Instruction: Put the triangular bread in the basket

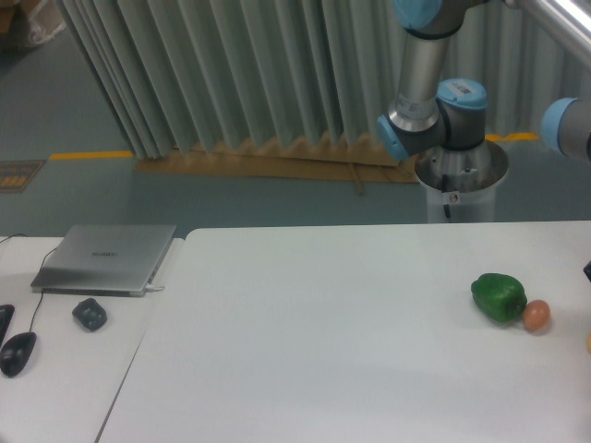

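I cannot see my fingers at all: the arm (434,101) shows only its wrist joints and base at the upper right, past the surface's far edge, so whether the fingers stand apart or together is outside the frame.

The triangular bread is not plainly in view either. At the very right edge of the surface (323,332) there is a tiny yellow-orange sliver (possibly the bread, cut off by the frame), so I can't read its long axis or where its tip points. The basket does not show.

What I do see near that right edge is a green pepper (499,296) touching a small orange-brown ball (536,315). My guess is the bread lies further right.
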